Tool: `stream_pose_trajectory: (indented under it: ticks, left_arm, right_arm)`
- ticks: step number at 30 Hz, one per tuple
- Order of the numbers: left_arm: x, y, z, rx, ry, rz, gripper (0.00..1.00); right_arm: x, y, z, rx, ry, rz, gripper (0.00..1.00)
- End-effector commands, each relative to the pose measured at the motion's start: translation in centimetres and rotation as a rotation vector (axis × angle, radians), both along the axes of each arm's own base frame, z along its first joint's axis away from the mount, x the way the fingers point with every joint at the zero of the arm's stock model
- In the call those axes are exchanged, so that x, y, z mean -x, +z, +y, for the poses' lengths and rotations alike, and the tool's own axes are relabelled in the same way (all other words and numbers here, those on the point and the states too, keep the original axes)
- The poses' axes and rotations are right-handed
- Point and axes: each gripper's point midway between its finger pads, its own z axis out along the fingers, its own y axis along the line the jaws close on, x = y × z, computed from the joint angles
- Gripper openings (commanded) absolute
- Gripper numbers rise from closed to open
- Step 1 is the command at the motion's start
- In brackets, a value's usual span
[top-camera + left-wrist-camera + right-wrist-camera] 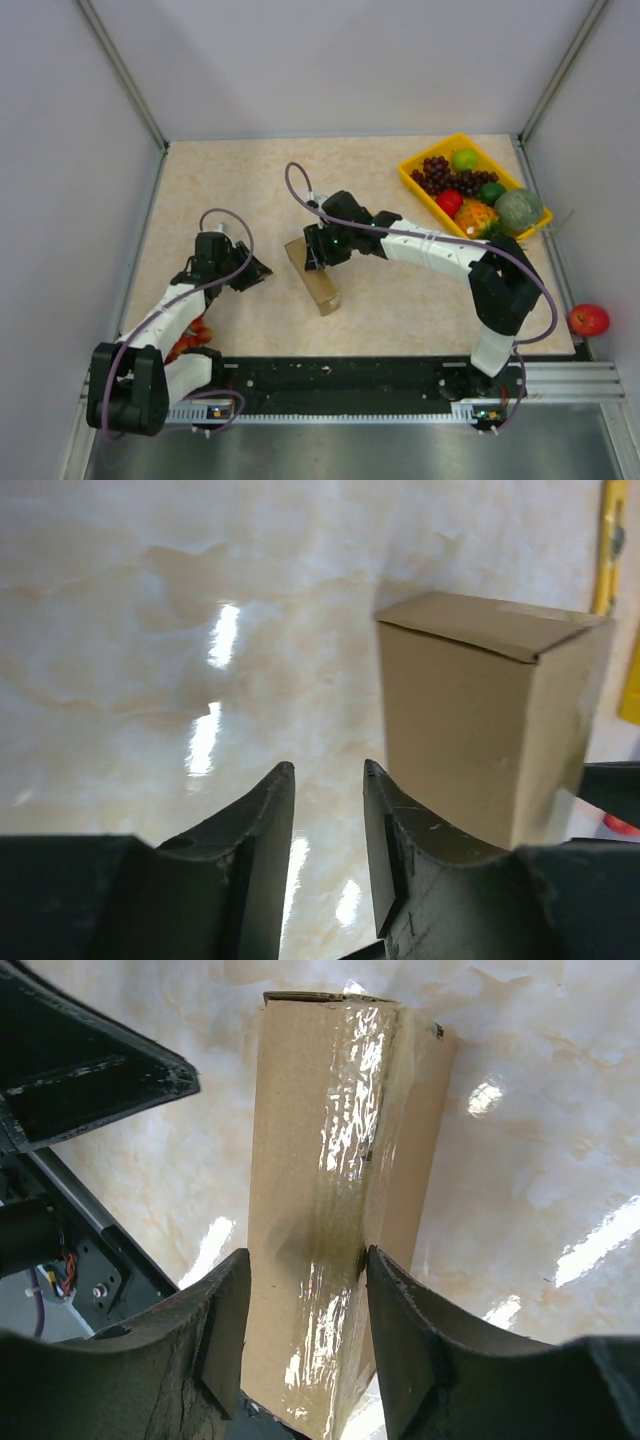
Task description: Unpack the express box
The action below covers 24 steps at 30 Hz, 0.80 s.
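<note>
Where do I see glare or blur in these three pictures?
Right wrist view: strong glare on the clear tape along the express box, and bright spots on the glossy table. Left wrist view: streaks of reflected light on the table, and the box's right edge looks soft. Top view: even light, only faint shadows beside the box.

We noted bright, even overhead light. Glare streaked the table (pixel 215 680) left of the express box (pixel 480 720); its taped face (pixel 345 1160) shone. The box's right edge blurred.
</note>
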Motion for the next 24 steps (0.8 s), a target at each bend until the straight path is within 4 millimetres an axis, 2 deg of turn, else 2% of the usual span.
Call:
stream_pose_trajectory:
  ticks: [1,9,17,22,24]
  left_arm:
    - [-0.5,1.4,-3.5,0.168,-0.160,-0.060,0.37]
    - [-0.5,0.3,-4.8,0.233,-0.214,-0.009,0.35]
    - [0.8,-1.7,-8.3,0.418,-0.332,0.092,0.28]
    - [-0.2,-1.4,-10.7,0.481,-0.385,0.085,0.27]
    - [-1.0,-1.4,-10.6,0.459,-0.359,0.090,0.27]
  right_arm:
    - [1.3,2.8,2.6,-0.055,0.087,-0.072,0.48]
    - [2.4,2.8,4.3,-0.034,0.117,-0.117,0.47]
    - [2.5,3.0,6.9,-0.040,0.153,-0.140,0.47]
    - [2.2,2.1,6.7,-0.013,0.136,-0.141,0.46]
    - [2.0,2.1,6.4,-0.003,0.124,-0.154,0.47]
